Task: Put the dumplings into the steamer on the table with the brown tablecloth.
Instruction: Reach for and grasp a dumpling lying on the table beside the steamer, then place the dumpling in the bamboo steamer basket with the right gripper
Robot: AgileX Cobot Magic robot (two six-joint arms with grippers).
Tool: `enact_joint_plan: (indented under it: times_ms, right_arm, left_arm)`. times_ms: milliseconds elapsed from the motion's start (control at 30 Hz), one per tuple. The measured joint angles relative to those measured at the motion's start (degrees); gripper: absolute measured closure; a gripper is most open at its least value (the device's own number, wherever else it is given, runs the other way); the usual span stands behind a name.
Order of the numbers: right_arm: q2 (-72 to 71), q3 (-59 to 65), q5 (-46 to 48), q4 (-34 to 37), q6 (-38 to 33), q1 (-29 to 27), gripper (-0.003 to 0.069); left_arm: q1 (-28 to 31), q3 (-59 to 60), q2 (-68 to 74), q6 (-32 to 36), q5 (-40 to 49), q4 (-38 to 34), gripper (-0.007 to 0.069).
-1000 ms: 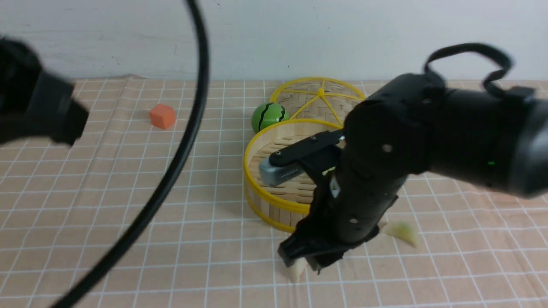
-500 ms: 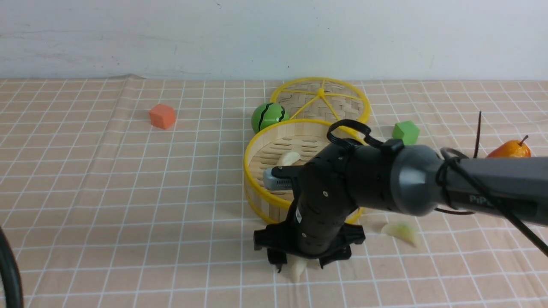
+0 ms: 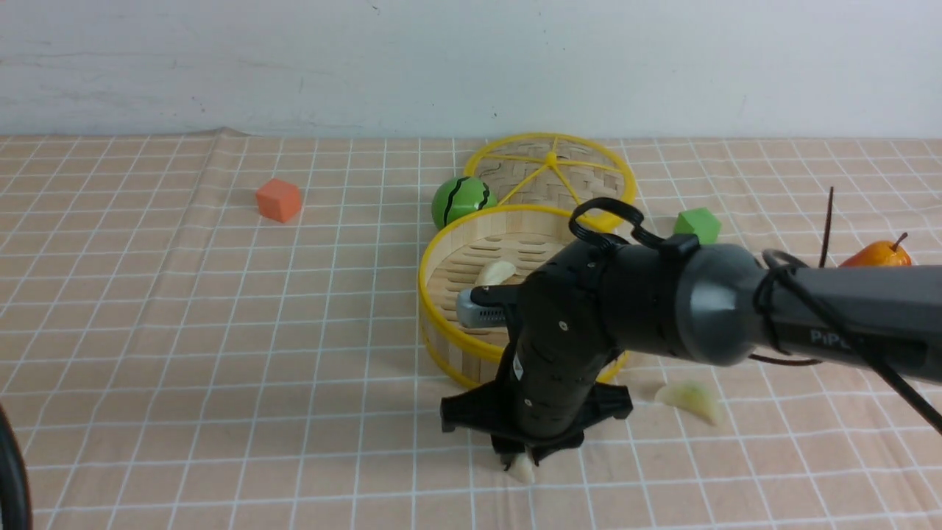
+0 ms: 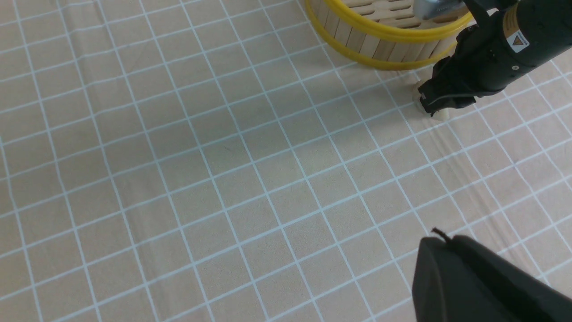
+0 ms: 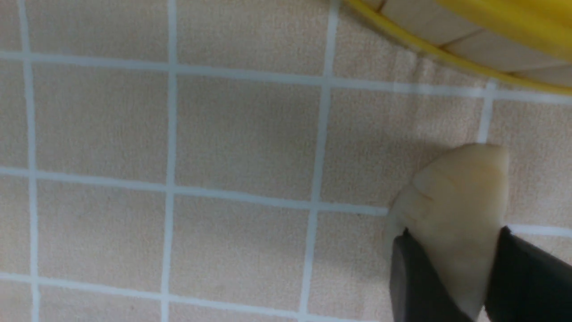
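Pinching a pale dumpling [image 5: 462, 192] from both sides, the right gripper [image 3: 521, 461] points down at the brown tablecloth [image 3: 309, 412], its fingers clamped on the toy just to the near side of the steamer [image 3: 450, 335]. Behind the wrist, the dark right arm [image 3: 706, 302] reaches in from the right and hides part of the basket. Another pale dumpling [image 3: 494, 273] lies on the slatted floor inside the steamer, toward the left. A green-tinted dumpling [image 3: 690, 400] rests on the cloth, right of the held one. Beyond the basket sit a striped green ball [image 3: 460, 202] and the woven lid [image 3: 515, 165]; an orange cube [image 3: 279, 200] lies far left, a green cube [image 3: 698, 224] and an orange-red fruit [image 3: 879, 254] to the right. The left gripper [image 4: 450, 239], seen in its wrist view, has its fingers together over the cloth.
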Motion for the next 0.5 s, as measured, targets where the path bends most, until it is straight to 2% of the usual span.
enact_joint_plan:
  times_ms: [167,233,300,500]
  right_arm:
    - [-1.58,-1.24,4.66,0.05,-7.13,0.10,0.0447]
    - [-4.65,-4.06,7.82,0.39,-12.15,0.10,0.0447]
    - [-5.86,-5.78,8.99,0.06,-13.78,0.10,0.0447]
    - [-5.40,-21.06,15.15,0.00,-19.09,-3.75,0.0447]
  left_arm:
    - [0.00,0.00,0.00,-0.05,0.00,0.43,0.0638]
    - [0.00,0.00,0.00,-0.05,0.00,0.43,0.0638]
    - [0.00,0.00,0.00,-0.05,0.00,0.43,0.0638]
    - [0.00,0.00,0.00,-0.05,-1.52,0.43,0.0638]
